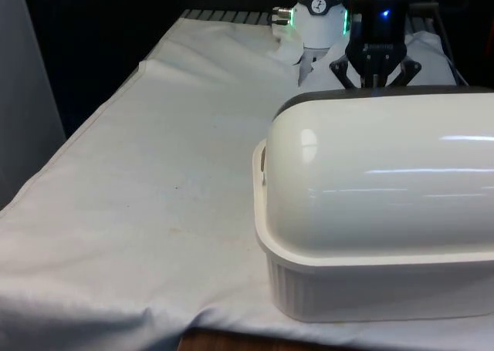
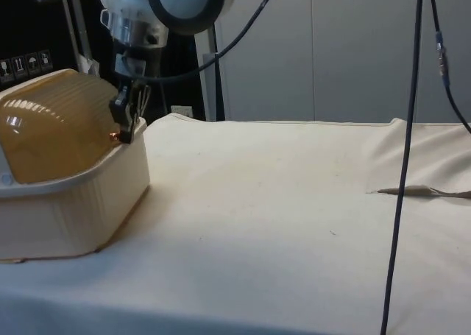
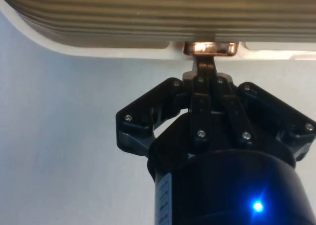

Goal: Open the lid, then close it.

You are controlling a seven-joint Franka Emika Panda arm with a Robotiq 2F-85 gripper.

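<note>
A cream bread box [image 1: 370, 289] stands on the cloth at the front view's right, with its back to that camera. Its domed roll-top lid [image 1: 386, 181] is down. In the side view the ribbed lid [image 2: 51, 121] reaches down to the base's rim [image 2: 81, 210]. My gripper [image 1: 376, 79] hangs behind the box at the lid's lower edge. In the wrist view a small copper-coloured handle [image 3: 210, 48] sits on the lid [image 3: 148, 12] just above the rim. My gripper [image 3: 205, 62] has its fingers drawn together on that handle. From the side, the gripper [image 2: 125, 132] points down at the same spot.
White cloth [image 1: 154, 197] stretches open to the front view's left of the box, up to the table's edge. In the side view a black cable [image 2: 405, 166] hangs over the table and a cloth fold [image 2: 419, 191] lies at the far end.
</note>
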